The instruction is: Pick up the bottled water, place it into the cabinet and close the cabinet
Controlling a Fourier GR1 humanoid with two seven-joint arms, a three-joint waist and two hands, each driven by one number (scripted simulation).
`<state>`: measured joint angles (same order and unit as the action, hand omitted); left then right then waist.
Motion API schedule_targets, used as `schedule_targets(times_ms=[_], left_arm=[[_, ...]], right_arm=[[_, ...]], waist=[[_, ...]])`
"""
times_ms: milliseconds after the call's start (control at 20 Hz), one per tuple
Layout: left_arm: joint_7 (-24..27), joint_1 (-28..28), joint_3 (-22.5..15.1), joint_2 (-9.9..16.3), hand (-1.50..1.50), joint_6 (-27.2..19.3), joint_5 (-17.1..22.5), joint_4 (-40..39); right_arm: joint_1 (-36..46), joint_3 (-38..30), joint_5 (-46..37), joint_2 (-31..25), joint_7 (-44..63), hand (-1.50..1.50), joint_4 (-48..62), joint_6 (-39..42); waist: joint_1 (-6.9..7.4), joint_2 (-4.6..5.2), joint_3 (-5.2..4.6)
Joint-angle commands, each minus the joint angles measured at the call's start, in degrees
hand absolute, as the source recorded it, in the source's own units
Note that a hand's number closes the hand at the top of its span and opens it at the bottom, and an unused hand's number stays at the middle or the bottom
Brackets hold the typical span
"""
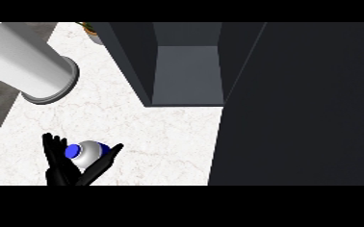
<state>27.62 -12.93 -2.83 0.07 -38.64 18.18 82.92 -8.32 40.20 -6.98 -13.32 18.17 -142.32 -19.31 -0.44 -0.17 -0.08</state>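
White marble-patterned bench [163, 130] filled the left and middle of the head view, with a strip of darker grey surface at its far left edge. At the upper left, a large pale grey cylinder with a dark rim [35, 72] slanted in from the corner; what it belonged to could not be told. Just beyond it, at the top edge, a sliver of something green and brown [90, 29] peeked out beside the cabinet, too small to name.

Low on the left, one black robot hand [68, 166] rose from the lower edge with its fingers and thumb spread open on either side of the small clear water bottle with a blue cap [86, 154], not yet closed on it. Which of the two it was could not be settled from its place alone, since no forearm showed; it sat on the robot's left side of the view. The other one was nowhere to be seen.

To the right stood the dark grey cabinet [188, 67], its interior open toward the robot, and its tall dark door panel [292, 110] swung wide across the right half of the view.

By this reading, the grasp looked not yet achieved, and the bottle sat well apart from the cabinet opening. Grasping it, carrying it in, releasing it and shutting the door all remained.
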Motion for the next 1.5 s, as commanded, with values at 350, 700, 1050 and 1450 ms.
schedule_targets(times_ms=[350,700,1050,1450], left_arm=[[15.32,2.84,1.68,-0.07,-1.50,3.04,10.36,-15.56],[23.30,4.84,1.94,-0.07,-1.50,6.49,16.48,-24.04],[29.81,10.79,3.54,-0.06,-1.50,12.61,19.80,-33.02],[30.39,11.35,6.11,2.08,1.50,19.60,22.55,-33.41]], right_arm=[[-1.62,-0.15,-3.81,-3.82,0.05,-1.50,-5.73,-0.07],[2.09,-3.98,-1.72,-4.32,4.22,-1.50,-7.19,0.15],[1.92,-1.28,-2.25,-3.58,5.12,-1.50,-7.23,-0.93],[2.70,-0.46,-4.23,-2.49,2.70,-1.50,-3.31,-2.77]], waist=[[0.16,0.07,0.04],[0.27,0.13,0.00],[0.14,0.15,-0.01],[0.26,0.12,0.03]])
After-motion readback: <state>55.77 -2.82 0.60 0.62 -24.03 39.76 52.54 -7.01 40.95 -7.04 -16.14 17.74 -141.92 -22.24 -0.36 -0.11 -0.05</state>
